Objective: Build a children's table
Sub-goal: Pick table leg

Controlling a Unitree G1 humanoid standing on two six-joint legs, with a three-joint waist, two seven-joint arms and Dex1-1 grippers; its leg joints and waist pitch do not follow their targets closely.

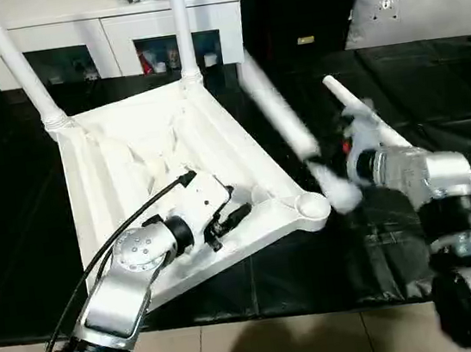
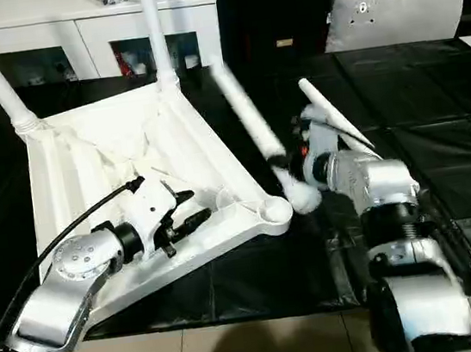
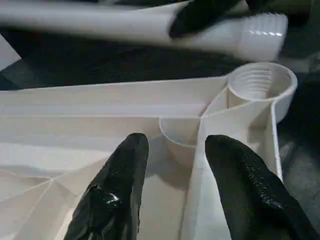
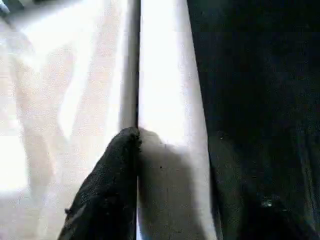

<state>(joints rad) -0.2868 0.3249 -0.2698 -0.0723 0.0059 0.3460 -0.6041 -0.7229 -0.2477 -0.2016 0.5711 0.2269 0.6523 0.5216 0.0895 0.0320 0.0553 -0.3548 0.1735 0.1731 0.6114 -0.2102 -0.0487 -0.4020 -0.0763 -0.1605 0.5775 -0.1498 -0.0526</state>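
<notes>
The children's table top (image 1: 122, 169) lies upside down and tilted on the black cover, ribbed underside up. Two white legs (image 1: 185, 35) stand in its far corner sockets. My left gripper (image 3: 175, 165) reaches over the near rim, its black fingers (image 3: 117, 190) open around an inner rib close to the near right corner socket (image 3: 260, 82). That socket is open and threaded. My right gripper (image 1: 339, 160) is shut on a third leg (image 1: 285, 126), which slants through the air with its threaded end (image 3: 260, 35) just above and beside the socket. Behind the right gripper lies another loose leg (image 1: 362, 112).
A white cabinet (image 1: 103, 28) with shelves runs along the back. A grey pillow (image 1: 421, 4) sits at the back right. The black cover ends at the near edge (image 1: 263, 316), with tiled floor below. A black cable (image 1: 113, 235) loops over my left forearm.
</notes>
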